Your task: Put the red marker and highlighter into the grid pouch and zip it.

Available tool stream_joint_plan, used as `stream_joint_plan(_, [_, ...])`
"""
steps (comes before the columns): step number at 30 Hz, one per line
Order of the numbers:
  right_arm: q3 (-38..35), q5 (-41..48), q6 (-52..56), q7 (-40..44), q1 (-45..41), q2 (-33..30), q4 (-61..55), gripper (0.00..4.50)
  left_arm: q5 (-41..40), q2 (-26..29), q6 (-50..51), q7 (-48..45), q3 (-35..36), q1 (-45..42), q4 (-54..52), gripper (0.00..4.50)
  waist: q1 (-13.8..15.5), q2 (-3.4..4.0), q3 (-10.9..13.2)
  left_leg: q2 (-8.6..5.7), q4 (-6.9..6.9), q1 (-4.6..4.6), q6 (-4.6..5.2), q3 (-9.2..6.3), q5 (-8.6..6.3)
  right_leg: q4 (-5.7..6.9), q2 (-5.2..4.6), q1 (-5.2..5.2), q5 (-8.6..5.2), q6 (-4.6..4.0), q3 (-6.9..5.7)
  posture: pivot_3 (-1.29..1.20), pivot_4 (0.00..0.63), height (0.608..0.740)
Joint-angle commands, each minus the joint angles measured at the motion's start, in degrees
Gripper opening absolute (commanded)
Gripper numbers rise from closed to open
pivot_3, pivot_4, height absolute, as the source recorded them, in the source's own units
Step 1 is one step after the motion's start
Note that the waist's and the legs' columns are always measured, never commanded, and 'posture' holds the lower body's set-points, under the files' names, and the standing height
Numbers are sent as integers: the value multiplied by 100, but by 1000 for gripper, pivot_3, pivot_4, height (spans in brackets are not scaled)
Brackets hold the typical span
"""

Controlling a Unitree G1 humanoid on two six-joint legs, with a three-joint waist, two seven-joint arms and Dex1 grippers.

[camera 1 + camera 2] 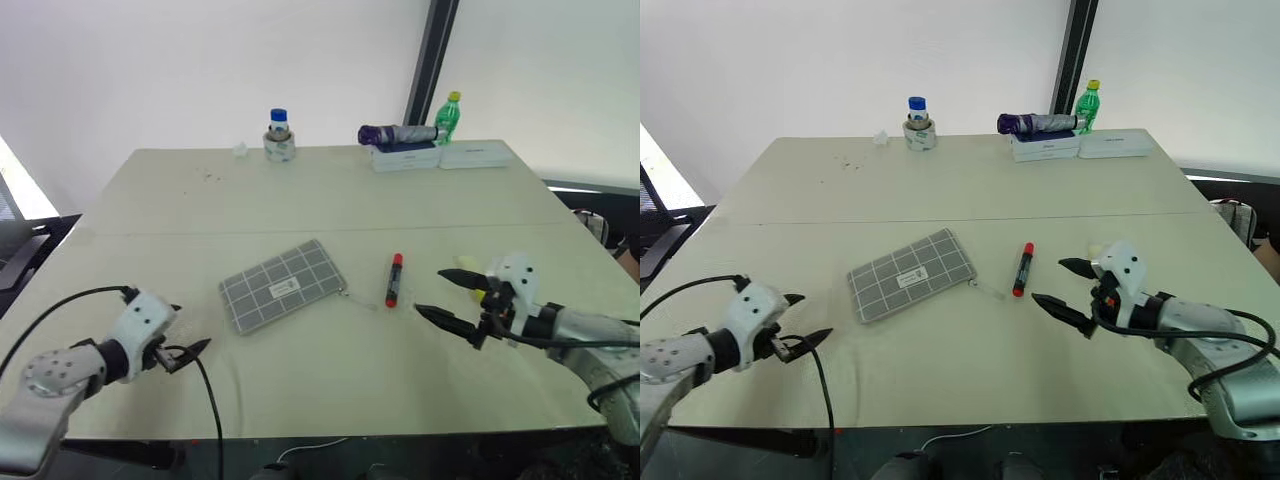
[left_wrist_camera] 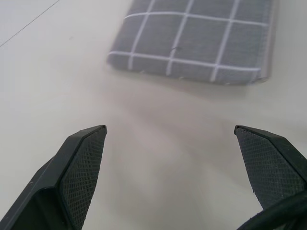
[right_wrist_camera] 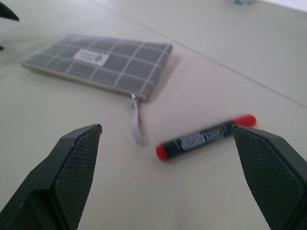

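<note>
Near the right edge of the table [image 1: 150,200], the right gripper [image 1: 452,296] hovered with its two black fingers spread wide, holding nothing and pointing left toward the red marker [image 1: 393,280]. A bit of yellow showed right behind that gripper, on its far right side, too hidden to tell whether it was the highlighter. The marker lay flat on the tabletop just left of the gripper, its length running near to far, apart from the fingers. Left of the marker, and close to it, lay the grid pouch [image 1: 283,285], flat and turned at an angle, white label up, its zipper pull [image 3: 137,123] trailing from the right corner toward the marker. At the near left of the table, the left gripper [image 1: 798,320] hung with its fingers likewise spread and empty, pointing right toward the pouch's near left end and clear of it. Along the far edge stood a blue-capped bottle [image 1: 279,134] inside a roll of tape, and further right a folded purple umbrella [image 1: 395,133] on flat white boxes [image 1: 440,156] beside a green bottle [image 1: 448,117].
</note>
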Motion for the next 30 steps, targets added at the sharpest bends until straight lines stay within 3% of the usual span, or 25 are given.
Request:
stream_joint_plan(1, [130,-21,-79,-76,-166,79,-161,4486,-242,-131,59,-28,231,42,-68,4500,4,-1,0,0,0,-1,-1,0,0,-1,0,-1,0,0,0,0,150,740])
stream_joint_plan(4, [273,-51,-121,-111,-267,162,-147,4486,-305,-260,80,34,246,117,-176,4500,-2,-2,1,0,0,-3,-10,1,6,-5,0,0,0,1,0,0,150,740])
stream_joint_plan(9, [464,29,-40,-138,-344,271,-262,4486,863,161,-1314,-78,-250,200,157,4500,-2,-2,1,0,-1,-2,-10,0,5,-3,0,-1,0,1,0,0,150,740])
stream_joint_plan(12, [638,73,70,-187,-446,345,-314,4486,1414,347,-2177,-98,-635,-145,696,4500,3,2,0,0,-2,1,-4,0,3,-3,0,-1,0,0,0,0,150,740])
stream_joint_plan(19, [1335,-394,584,-690,-1183,475,-36,4486,1834,323,-3220,-263,-1156,-900,1651,4500,-26,1,1,-1,-2,-3,-15,0,8,-3,0,-6,2,0,0,0,150,740])
stream_joint_plan(22, [1777,-931,797,-1227,-1891,846,600,3681,2003,296,-3736,-277,-1333,-1211,2087,4500,-54,2,1,-1,-4,-2,-22,0,13,2,0,-9,2,0,0,0,150,740])
stream_joint_plan(28, [2301,-1620,910,-1714,-2754,1514,1567,473,2385,368,-4613,-272,-1622,-1683,2837,4500,-36,2,1,-2,-4,-8,-34,0,19,7,1,-21,3,-1,0,0,150,740])
stream_joint_plan(29, [2412,-1747,873,-1789,-2859,1640,1733,20,2468,370,-4773,-250,-1677,-1773,2969,4500,-31,1,1,-2,-4,-9,-35,0,20,7,1,-22,3,0,0,0,150,740])
stream_joint_plan(30, [2484,-1846,841,-1839,-2936,1738,1861,20,2527,369,-4900,-235,-1715,-1844,3081,4500,-35,2,0,-2,-4,-10,-36,1,20,7,1,-23,3,0,-1,0,150,740])
